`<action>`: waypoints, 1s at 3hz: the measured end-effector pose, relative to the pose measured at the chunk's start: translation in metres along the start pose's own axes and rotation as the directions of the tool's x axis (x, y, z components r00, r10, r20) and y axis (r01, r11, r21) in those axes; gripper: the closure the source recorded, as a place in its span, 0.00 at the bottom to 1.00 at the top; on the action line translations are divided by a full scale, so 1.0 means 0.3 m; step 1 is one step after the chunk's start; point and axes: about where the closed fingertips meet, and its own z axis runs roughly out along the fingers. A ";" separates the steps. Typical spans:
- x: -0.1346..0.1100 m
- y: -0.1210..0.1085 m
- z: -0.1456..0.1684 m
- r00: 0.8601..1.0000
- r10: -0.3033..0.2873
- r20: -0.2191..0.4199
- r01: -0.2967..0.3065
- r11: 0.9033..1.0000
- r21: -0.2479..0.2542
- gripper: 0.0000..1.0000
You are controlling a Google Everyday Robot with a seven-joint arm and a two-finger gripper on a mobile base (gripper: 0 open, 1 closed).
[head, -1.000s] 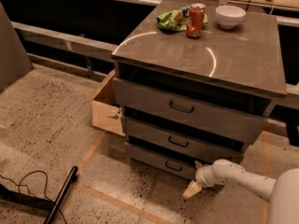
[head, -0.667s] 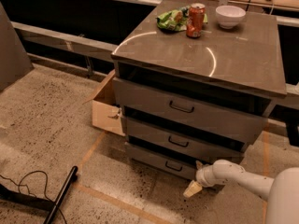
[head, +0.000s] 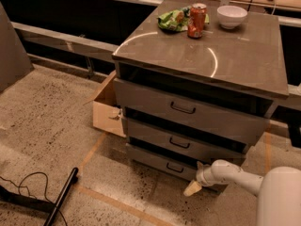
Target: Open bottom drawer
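The bottom drawer [head: 155, 158] is the lowest and slimmest grey-brown front of the cabinet [head: 197, 55], with a small black bar handle [head: 174, 167]. A dark gap shows above its front. My gripper [head: 196, 179] is at the end of the white arm [head: 235, 175], low at the drawer's right end, just right of the handle and close to the floor. It holds nothing that I can see. The mid-sized drawer [head: 181, 142] and the tallest drawer [head: 183, 108] sit above.
On the cabinet top stand a red can [head: 197, 20], a green bag [head: 171, 20] and a white bowl [head: 232, 16]. A cardboard box [head: 107, 109] sits at the cabinet's left. A black pole [head: 61, 197] and cable [head: 23, 185] lie on the floor at lower left.
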 end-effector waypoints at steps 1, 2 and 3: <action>0.002 -0.025 0.016 1.000 0.007 -0.012 -0.007 1.000 0.003 0.00; 0.006 -0.044 0.039 1.000 0.012 -0.027 -0.012 1.000 -0.003 0.00; 0.004 -0.047 0.067 1.000 0.016 -0.026 -0.017 1.000 -0.020 0.18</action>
